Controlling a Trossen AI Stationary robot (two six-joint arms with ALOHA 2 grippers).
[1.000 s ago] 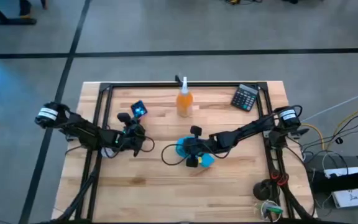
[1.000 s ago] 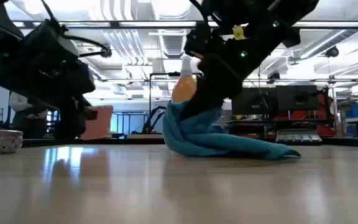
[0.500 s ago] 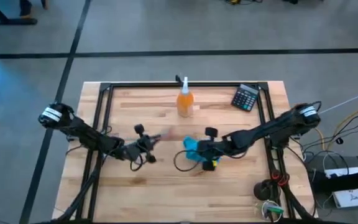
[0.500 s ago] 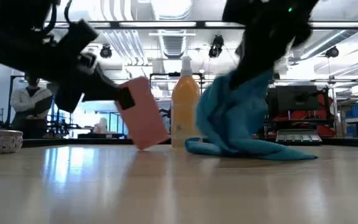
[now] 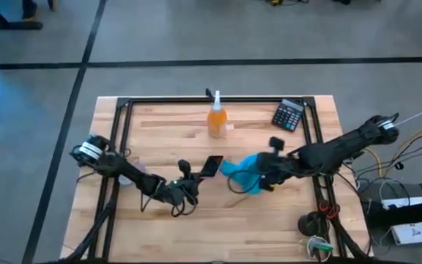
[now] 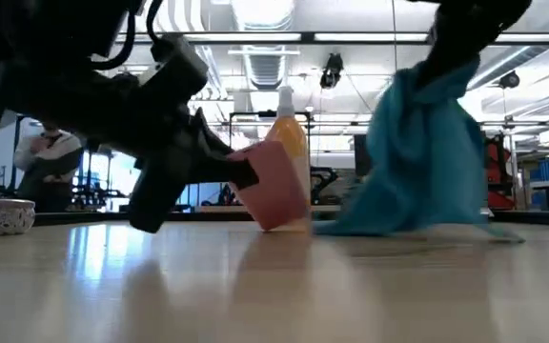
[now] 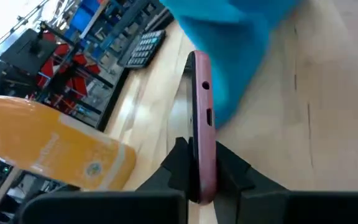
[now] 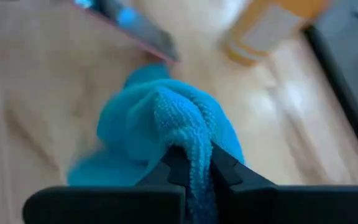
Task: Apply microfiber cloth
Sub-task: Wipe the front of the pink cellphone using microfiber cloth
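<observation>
- Two grippers are loaded. The right gripper [image 5: 264, 178] is clamped on a bunched fold of the microfiber cloth [image 5: 245, 173]; the right wrist view shows the fold pinched between both fingers [image 8: 174, 169].
- Most of the cloth hangs below the right gripper in the low view [image 6: 417, 162], with its lower edge trailing on or just above the table [image 5: 269, 220]; which of the two cannot be told.
- Left gripper [image 5: 190, 183] is clamped on the lower edge of the phone [image 5: 211, 166]. The left wrist view shows the phone [image 7: 201, 124] held edge-on between the fingers [image 7: 178, 163], with its pink case visible.
- Judged status: both grasps are complete and the two items are brought near each other. The cloth sits just beyond the phone's free end, close but apparently not pressed against the screen.
- Judged remainder: contact between cloth and phone face, then the wiping strokes, are not yet done.
- Orange spray bottle [image 5: 217, 117] stands upright beyond both grippers, near the phone. It is the closest obstacle to a sweep of either arm.
- Calculator [image 5: 289, 114] lies farther off, beyond the right arm, well apart from the work zone.
- One person [image 6: 48, 157] is visible in the room behind the table, away from the grippers.
</observation>
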